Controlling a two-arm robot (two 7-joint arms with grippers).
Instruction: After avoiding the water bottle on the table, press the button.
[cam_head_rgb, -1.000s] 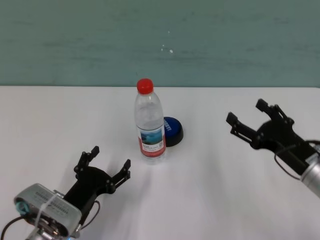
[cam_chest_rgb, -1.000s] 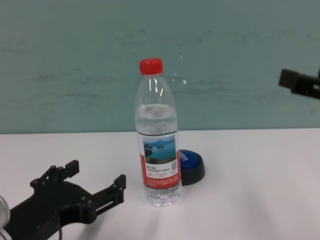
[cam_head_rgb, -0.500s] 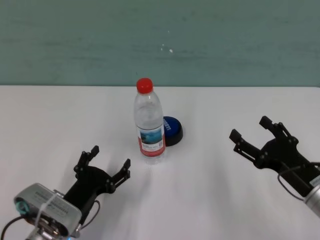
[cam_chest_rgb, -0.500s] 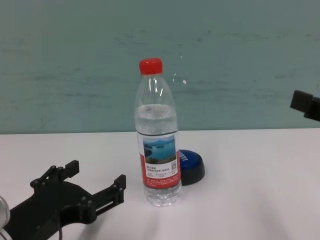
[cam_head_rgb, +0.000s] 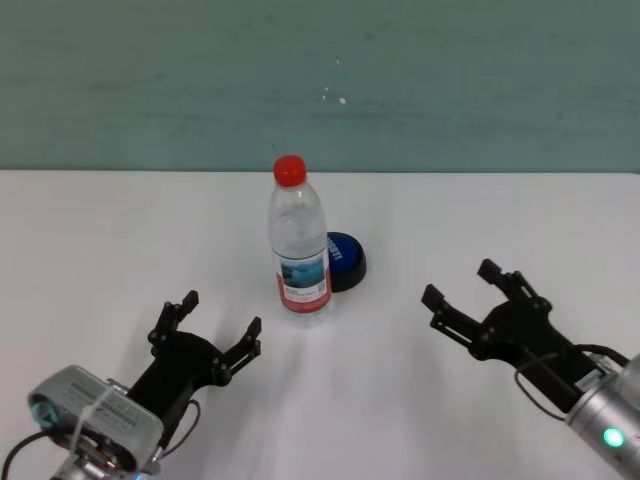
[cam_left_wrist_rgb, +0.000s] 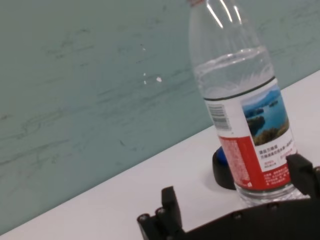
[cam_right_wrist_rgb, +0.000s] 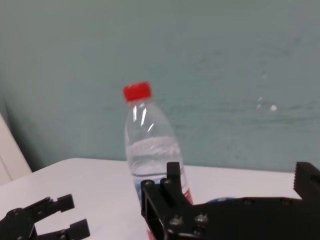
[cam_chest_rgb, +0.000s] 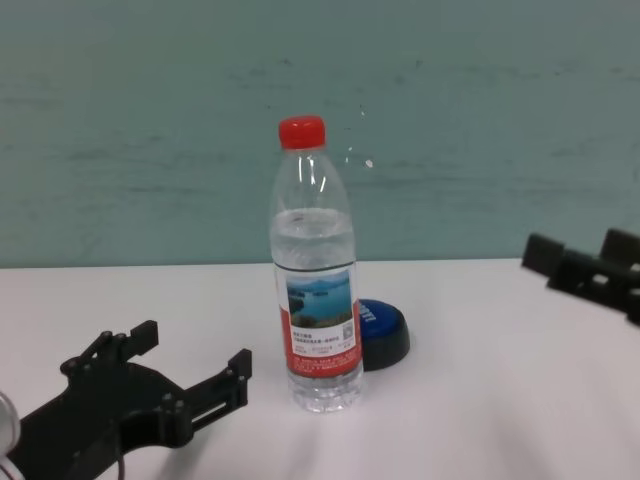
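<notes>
Head view shows your right gripper (cam_head_rgb: 468, 296), fingers spread, dropping lower and nearer the water bottle (cam_head_rgb: 298, 244), still clear of the button (cam_head_rgb: 345, 260) behind it.

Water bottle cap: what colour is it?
Red. The cap on the water bottle shows best in the chest view.

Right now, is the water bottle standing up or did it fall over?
Standing up. The water bottle sits upright on the table, red cap on top, untouched by either claw.
</notes>
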